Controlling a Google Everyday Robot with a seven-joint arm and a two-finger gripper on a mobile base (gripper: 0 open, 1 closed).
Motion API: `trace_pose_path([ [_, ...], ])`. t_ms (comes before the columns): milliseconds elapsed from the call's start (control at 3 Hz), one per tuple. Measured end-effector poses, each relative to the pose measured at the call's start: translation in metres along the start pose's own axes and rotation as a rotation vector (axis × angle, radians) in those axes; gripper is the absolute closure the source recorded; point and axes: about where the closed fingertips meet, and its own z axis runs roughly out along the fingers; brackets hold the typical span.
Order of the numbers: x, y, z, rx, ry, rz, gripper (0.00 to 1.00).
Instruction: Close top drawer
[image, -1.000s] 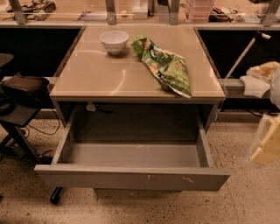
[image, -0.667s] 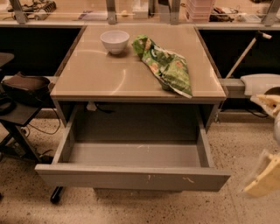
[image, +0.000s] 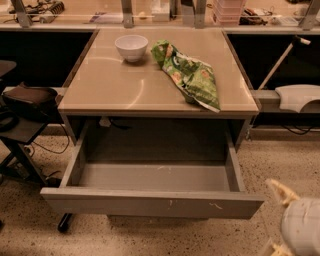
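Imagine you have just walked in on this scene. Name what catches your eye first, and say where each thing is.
The top drawer strikes first: it is pulled far out from under the table, nothing shows inside it, and its front has white scuffs. On the tabletop, a crumpled green snack bag lies right of a white bowl. The gripper hovers at lower right, just off the drawer's front corner, open and holding nothing.

A table (image: 125, 92) stands in the middle. On it, a bowl (image: 131, 46) sits at the back left, with a bag (image: 192, 75) just to its right, stretching toward the front right edge. Under the tabletop, the top drawer (image: 150, 202) juts forward. The gripper (image: 274, 217) hangs low at the right, near the drawer's front right corner and apart from it.
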Motion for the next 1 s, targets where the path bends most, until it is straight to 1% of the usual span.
trace_pose_path([
  [333,0.026,0.028,0.019,-0.053,0.029,0.035,0.00],
  [667,0.026,0.028,0.019,-0.054,0.029,0.034,0.00],
  [1000,0.030,0.057,0.039,-0.094,-0.014,0.027,0.00],
])
